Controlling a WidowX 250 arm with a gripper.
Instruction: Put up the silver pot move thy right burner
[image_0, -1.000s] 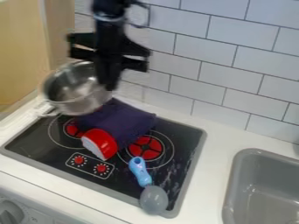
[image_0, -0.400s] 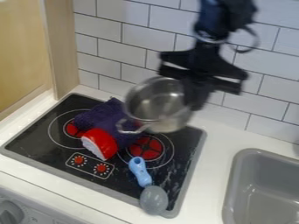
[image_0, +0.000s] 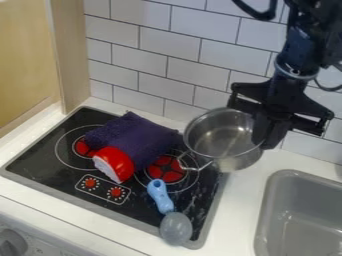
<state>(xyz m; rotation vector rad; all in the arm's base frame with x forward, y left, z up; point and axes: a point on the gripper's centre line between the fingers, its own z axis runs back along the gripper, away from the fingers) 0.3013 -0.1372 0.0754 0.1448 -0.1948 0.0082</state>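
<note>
My gripper (image_0: 262, 135) is shut on the right rim of the silver pot (image_0: 224, 137), over the stove's right edge. The pot hangs slightly tilted, its wire handle towards the lower left. Beneath and left of it lies the right burner (image_0: 166, 169), partly covered by a purple cloth. The pot's lower side is in front of the stove's right border.
The purple cloth (image_0: 137, 135) and a red-and-white object (image_0: 115, 164) lie mid-stove (image_0: 56, 186). A spoon with a blue handle (image_0: 160, 196) lies at the stove's front right. The grey sink (image_0: 281, 176) is on the right, the tiled wall behind.
The arm has swung from the left across to the right with the pot in the gripper. The pot went from above the stove's left back to its right edge, and is now lower. The cloth stayed put.
</note>
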